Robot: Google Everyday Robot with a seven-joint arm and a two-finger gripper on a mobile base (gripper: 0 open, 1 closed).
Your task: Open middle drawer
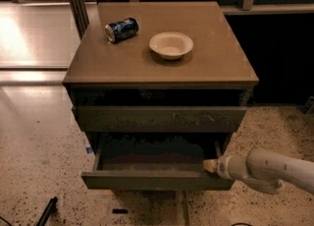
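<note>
The middle drawer (147,181) of the dark olive-grey cabinet (216,68) stands pulled out toward me, with its brownish inside (152,160) showing. Its plain slab front is low in the camera view. My gripper (210,166) sits at the drawer's right end, at the inner top edge of the front, and my pale arm (270,171) reaches in from the right. The upper drawer front (159,118), with small pale scratches, is slightly out above it. The lowest drawer is mostly hidden under the open one.
A blue can (121,29) lies on its side and a pale bowl (171,44) stands on the cabinet top. A black object (46,211) lies on the speckled floor at the lower left. A dark recess is right of the cabinet.
</note>
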